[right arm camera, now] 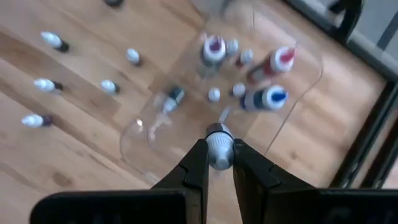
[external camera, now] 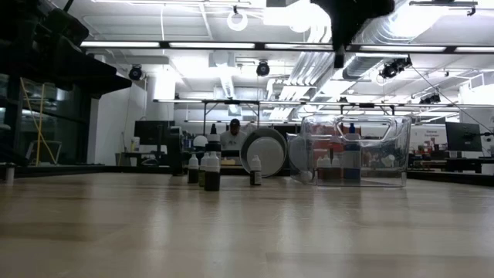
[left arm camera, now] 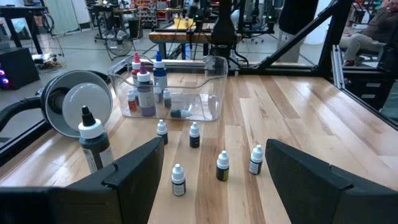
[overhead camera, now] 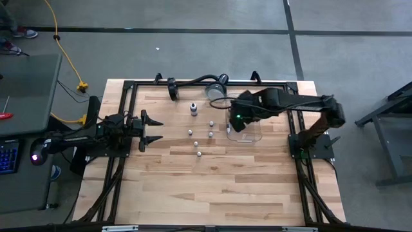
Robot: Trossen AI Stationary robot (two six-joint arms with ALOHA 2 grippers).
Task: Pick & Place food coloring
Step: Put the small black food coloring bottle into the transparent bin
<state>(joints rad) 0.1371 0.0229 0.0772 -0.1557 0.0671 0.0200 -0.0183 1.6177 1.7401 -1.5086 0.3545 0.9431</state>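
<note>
Several small food coloring bottles (overhead camera: 201, 136) with white caps stand upright on the wooden table, left of a clear plastic tray (overhead camera: 252, 136). More bottles (right arm camera: 267, 98) are inside the tray, mostly upright and one lying flat. A taller dark bottle (overhead camera: 193, 109) stands farther back. My right gripper (right arm camera: 219, 158) hangs over the tray, shut on one small food coloring bottle (right arm camera: 219, 146). My left gripper (overhead camera: 154, 129) waits open at the table's left side, level, with nothing between its fingers. My right gripper pinches the small bottle between its two fingertips (right arm camera: 194, 163), one on each side of it. The white cap end (right arm camera: 218, 138) shows between the tips; the dark body shows just past them. The fingers come steeply from above, and the bottle hangs clear above the tray.
A round silver lamp head (overhead camera: 217, 87) on a black gooseneck lies at the far edge, behind the tray. A black frame (overhead camera: 129, 87) runs around the table top. The near half of the wooden table (overhead camera: 212, 193) carries no objects.
</note>
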